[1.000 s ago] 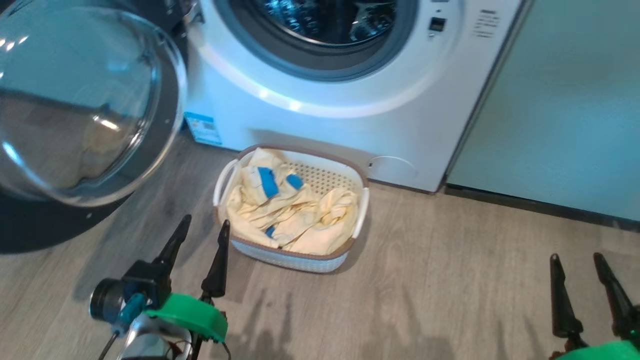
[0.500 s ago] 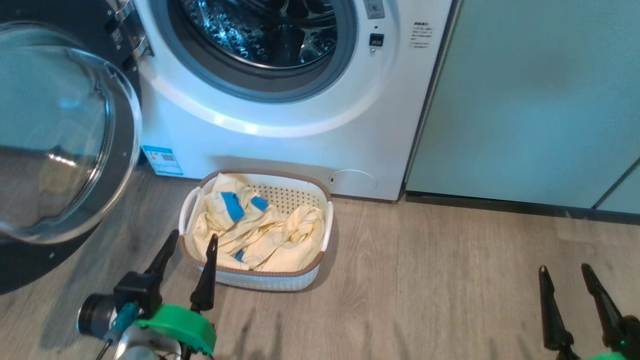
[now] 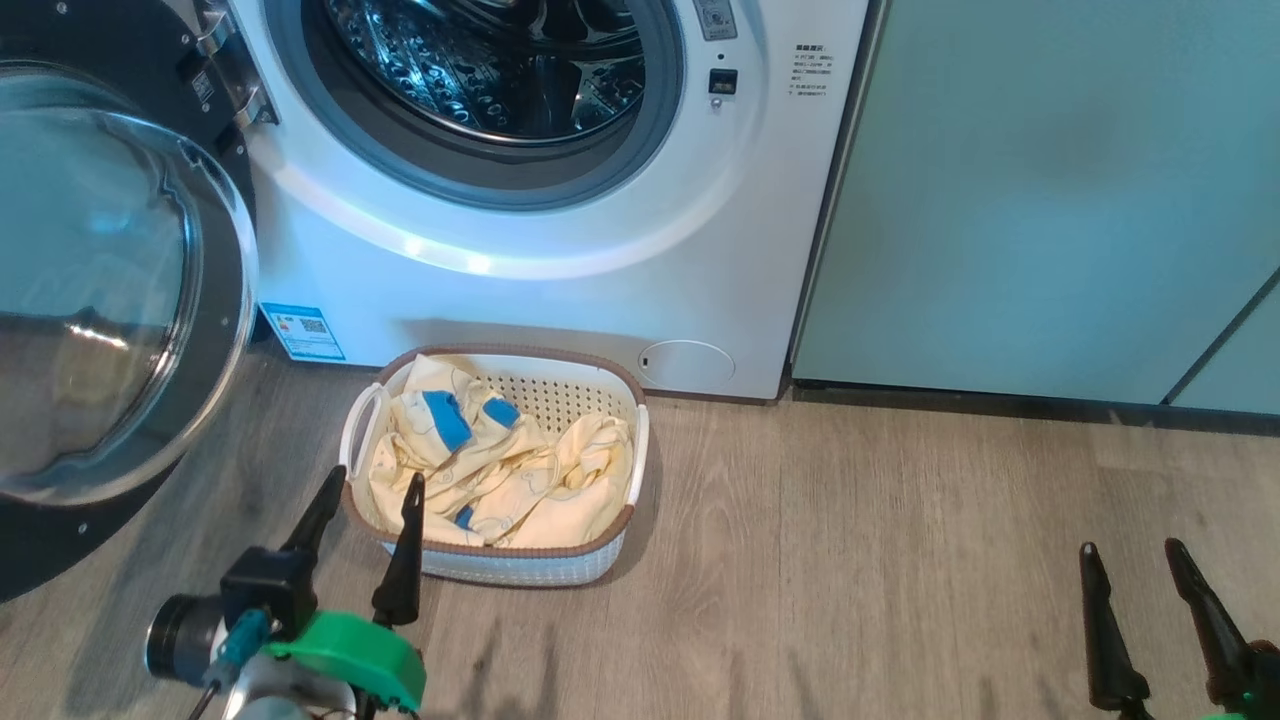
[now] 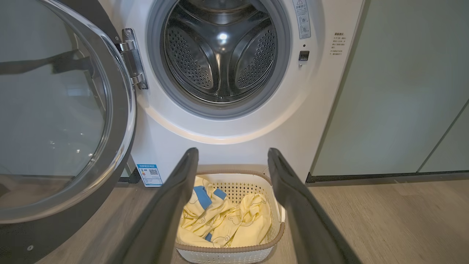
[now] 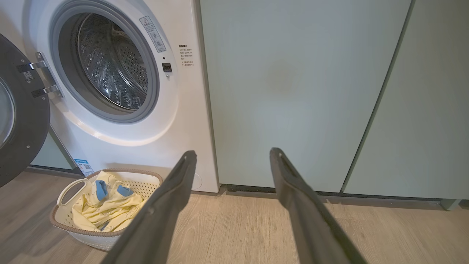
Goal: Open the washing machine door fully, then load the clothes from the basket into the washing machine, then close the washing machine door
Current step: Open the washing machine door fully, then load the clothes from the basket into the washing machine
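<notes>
Pale green cabinet panels (image 3: 1000,200), grey floor (image 3: 850,560), possibly wood-look laminate

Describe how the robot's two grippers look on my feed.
Each has two long, tapering dark fingers. Behind the left gripper sit a black block, a bright green cover, a dark cylinder with a teal fitting, a thin dark cable and a silvery wrist. The right gripper shows a sliver of green at its base.
</notes>
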`<state>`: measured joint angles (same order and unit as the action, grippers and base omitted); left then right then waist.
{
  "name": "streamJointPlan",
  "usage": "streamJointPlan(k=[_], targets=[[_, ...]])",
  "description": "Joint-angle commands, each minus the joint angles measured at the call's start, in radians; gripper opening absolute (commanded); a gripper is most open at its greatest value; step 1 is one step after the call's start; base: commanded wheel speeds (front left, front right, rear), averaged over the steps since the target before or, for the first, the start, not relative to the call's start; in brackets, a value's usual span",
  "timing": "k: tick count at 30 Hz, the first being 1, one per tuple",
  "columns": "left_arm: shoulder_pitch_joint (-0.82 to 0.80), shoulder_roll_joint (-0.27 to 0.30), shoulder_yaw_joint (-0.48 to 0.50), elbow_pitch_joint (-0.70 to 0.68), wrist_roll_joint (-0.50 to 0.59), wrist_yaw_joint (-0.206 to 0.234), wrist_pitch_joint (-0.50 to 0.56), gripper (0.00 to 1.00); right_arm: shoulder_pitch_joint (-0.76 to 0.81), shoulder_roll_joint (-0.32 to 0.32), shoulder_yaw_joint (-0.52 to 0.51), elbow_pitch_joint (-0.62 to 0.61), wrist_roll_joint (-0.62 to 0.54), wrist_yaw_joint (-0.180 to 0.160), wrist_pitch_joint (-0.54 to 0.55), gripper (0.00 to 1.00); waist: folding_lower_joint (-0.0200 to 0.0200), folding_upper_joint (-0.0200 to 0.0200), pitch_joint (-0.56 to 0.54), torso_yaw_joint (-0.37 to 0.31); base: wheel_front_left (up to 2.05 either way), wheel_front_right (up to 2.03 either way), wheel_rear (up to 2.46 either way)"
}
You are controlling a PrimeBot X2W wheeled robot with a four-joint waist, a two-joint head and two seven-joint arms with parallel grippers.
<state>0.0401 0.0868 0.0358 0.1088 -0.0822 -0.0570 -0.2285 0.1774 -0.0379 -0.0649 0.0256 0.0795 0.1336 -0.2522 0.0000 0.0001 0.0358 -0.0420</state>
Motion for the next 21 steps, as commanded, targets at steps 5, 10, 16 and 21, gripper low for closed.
streamJointPlan(k=[5, 10, 16, 21], targets=[[-0.032, 0.021, 0.036, -0.036, -0.011, 0.014, -0.003, 1.0, -0.033, -0.012, 0.015, -0.036, 0.006, -0.003, -0.01, 1.0, 0.0, -0.0001, 0.003, 0.0, 0.0, 0.0, 0.0], [-0.037, 0.023, 0.032, -0.033, -0.015, 0.015, -0.004, 1.0, -0.036, -0.012, 0.011, -0.035, 0.007, -0.003, -0.01, 1.0, 0.0, -0.0001, 0.005, 0.001, 0.0, 0.0, 0.0], [-0.037, 0.027, 0.027, -0.032, -0.016, 0.021, -0.006, 1.0, -0.038, -0.012, 0.012, -0.032, 0.012, -0.003, -0.01, 1.0, 0.0, -0.0001, 0.005, -0.003, 0.0, 0.0, 0.0], [-0.04, 0.031, 0.019, -0.031, -0.015, 0.024, -0.003, 1.0, -0.041, -0.012, 0.011, -0.033, 0.016, -0.003, -0.01, 1.0, 0.0, -0.0001, 0.008, -0.007, 0.27, -0.14, -0.13]])
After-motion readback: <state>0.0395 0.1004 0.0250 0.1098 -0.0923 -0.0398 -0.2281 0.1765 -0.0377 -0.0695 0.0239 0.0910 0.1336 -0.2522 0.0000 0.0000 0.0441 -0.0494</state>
